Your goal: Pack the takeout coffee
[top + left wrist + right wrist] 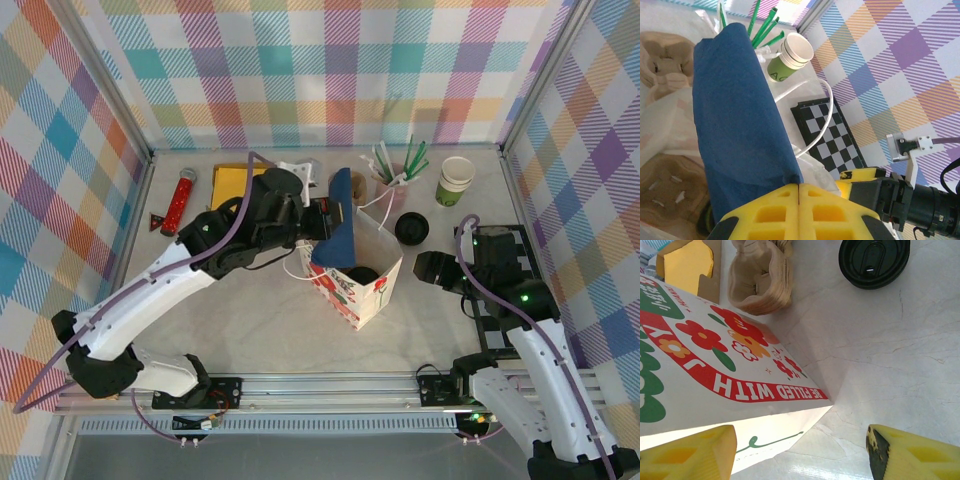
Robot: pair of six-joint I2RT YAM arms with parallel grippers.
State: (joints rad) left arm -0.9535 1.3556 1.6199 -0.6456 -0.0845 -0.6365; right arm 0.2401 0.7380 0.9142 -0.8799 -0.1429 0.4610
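My left gripper [322, 216] [799, 186] is shut on a dark blue napkin [340, 218] [737, 110], holding it upright over the far rim of the white flowered paper bag [372, 292] [700, 365]. Inside the bag shows a round black lid [362, 273], which I take for the takeout coffee; the bag walls hide its green body. My right gripper [424, 268] [800, 445] stands open just right of the bag, well above the table, with the bag's corner between its fingers but untouched.
A loose black lid [411, 228] [874, 260] lies right of the bag. Behind are lidless stacked cups [455, 180] [790, 55], green straws [398, 160], brown pulp carriers [760, 282] and a yellow packet [232, 180]. A checkerboard [500, 262] lies right, a red tool [180, 200] left.
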